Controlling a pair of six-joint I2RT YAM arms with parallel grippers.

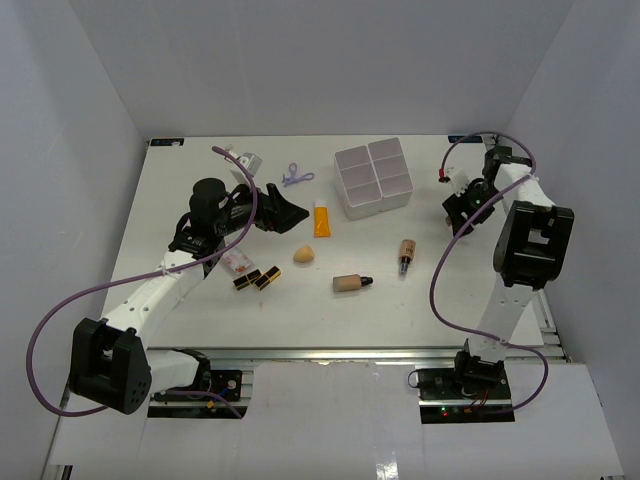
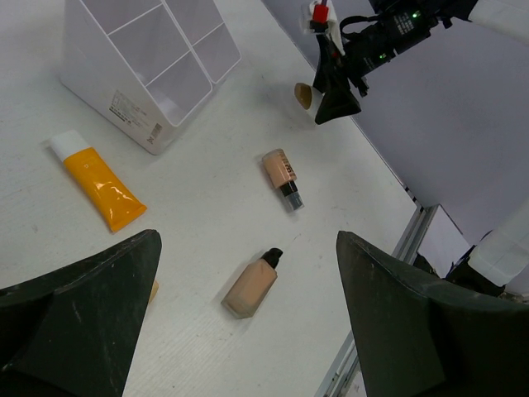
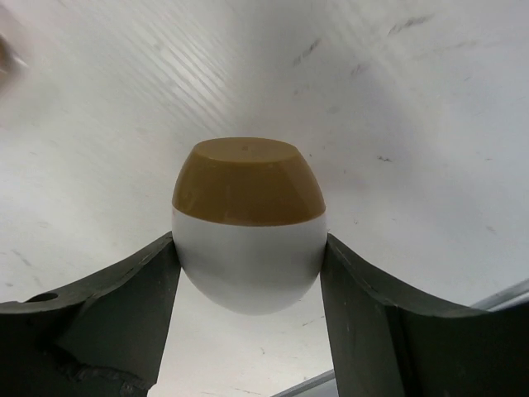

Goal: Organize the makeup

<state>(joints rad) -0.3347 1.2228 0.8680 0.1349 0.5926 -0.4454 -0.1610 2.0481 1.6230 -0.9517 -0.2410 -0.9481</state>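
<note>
White bench fills mid frame in top view; surface finely ribbed w/ a few small scuffs, seen close in right wrist view. Plain pale walls on 3 sides: back wall across upper frame, left wall, right wall. Black tape bit at bench's upper-left corner. Aluminium rail along near edge, white board below it in lower frame. Light even, shadows soft.

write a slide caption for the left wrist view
Open left gripper hovers over a near bottle and a far bottle, orange tube and box to the side.
</note>
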